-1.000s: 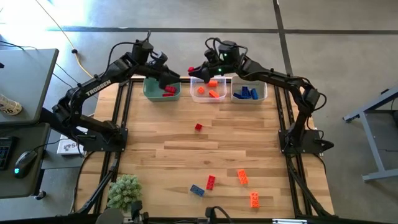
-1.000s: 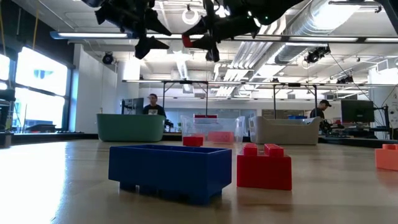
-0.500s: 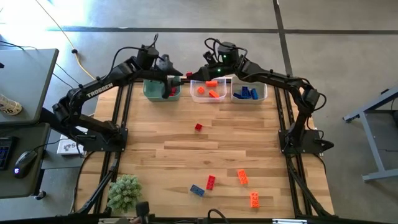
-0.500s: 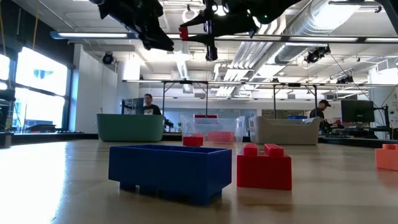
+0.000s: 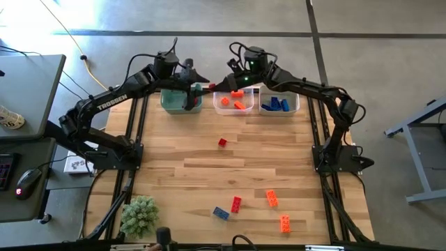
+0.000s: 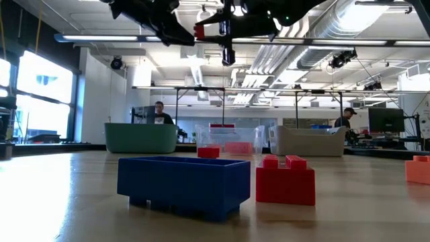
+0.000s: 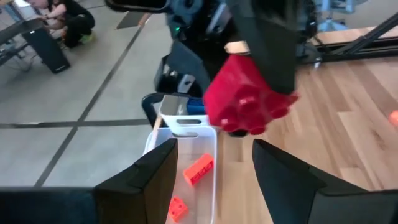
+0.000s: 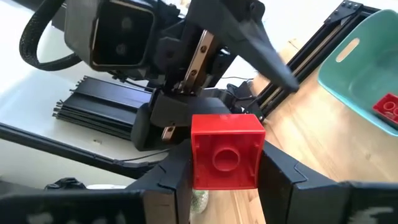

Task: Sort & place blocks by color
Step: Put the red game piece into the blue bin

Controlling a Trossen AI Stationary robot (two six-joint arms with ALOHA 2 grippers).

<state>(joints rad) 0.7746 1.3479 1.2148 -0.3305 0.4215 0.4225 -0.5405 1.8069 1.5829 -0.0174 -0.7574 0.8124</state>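
Note:
My right gripper is shut on a red block, high above the gap between the green bin and the clear bin. My left gripper is open, level and facing it. Its fingertips stop just short of the red block. Red blocks lie in the green bin, orange blocks in the clear bin and blue blocks in the right bin. Loose on the table are two red blocks, a blue block and two orange blocks. My right gripper pinches the red block by two opposite side faces, one finger on each. The fingers come level from the table's right. The block is lifted clear, high in the air, and its studded face points toward my left gripper.
The three bins stand in a row at the table's far edge. A fuzzy green ball sits at the near left corner. The wood between the bins and the near blocks is bare but for one red block. People sit in the room behind.
My left gripper has swung from above the green bin toward the table's right and levelled out to face my right gripper. My right gripper, still holding the red block, has shifted slightly toward the table's near side. The two now nearly meet.

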